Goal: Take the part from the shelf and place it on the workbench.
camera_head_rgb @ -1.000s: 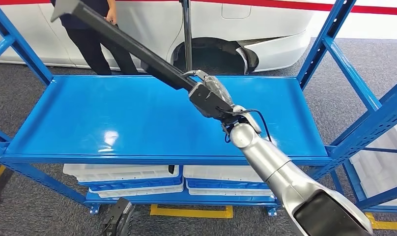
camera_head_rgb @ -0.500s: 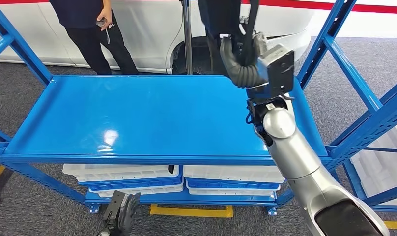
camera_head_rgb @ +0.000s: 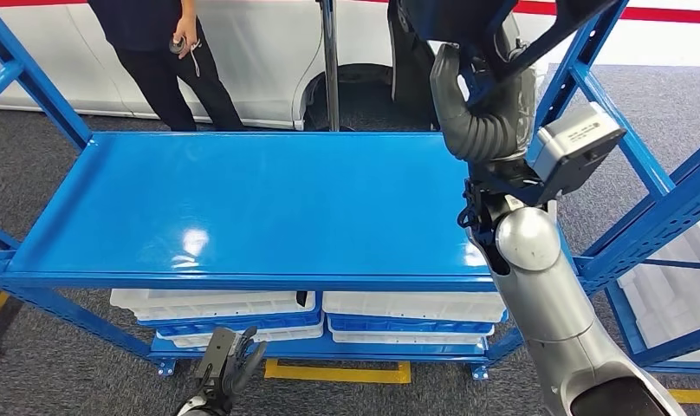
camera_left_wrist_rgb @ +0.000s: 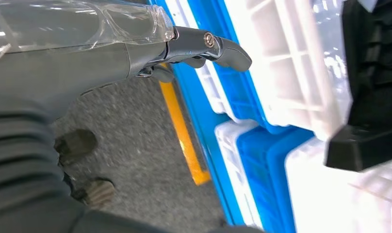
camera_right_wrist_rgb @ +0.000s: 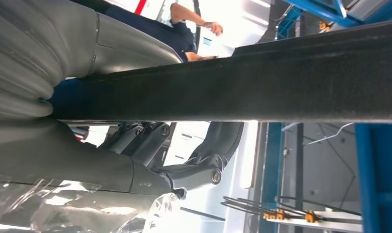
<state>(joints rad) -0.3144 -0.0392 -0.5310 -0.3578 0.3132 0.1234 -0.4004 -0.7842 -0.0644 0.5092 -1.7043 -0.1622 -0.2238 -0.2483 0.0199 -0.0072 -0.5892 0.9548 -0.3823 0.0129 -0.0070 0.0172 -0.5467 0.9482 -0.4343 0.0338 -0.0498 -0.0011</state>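
Observation:
The part is a long black bar [camera_right_wrist_rgb: 242, 82], and my right hand [camera_right_wrist_rgb: 63, 97] grips it with the thumb and fingers wrapped around it. In the head view my right hand [camera_head_rgb: 487, 95] is raised high above the right end of the blue shelf [camera_head_rgb: 268, 199]. The black bar [camera_head_rgb: 580, 17] crosses the top of the picture there, next to a blue upright. My left hand [camera_head_rgb: 225, 368] hangs low in front of the shelf's bottom level. Its fingers [camera_left_wrist_rgb: 208, 46] are spread and hold nothing.
The blue shelf top is bare. White trays [camera_head_rgb: 217, 308] are stacked on the level below. Blue uprights [camera_head_rgb: 589, 61] stand close to my raised right arm. A person [camera_head_rgb: 169, 52] in dark clothes stands behind the shelf, in front of a white car [camera_head_rgb: 260, 43].
My right arm has swung to the right and upward with the bar, which lay slanting over the shelf a second ago. My left hand's fingers have stayed spread.

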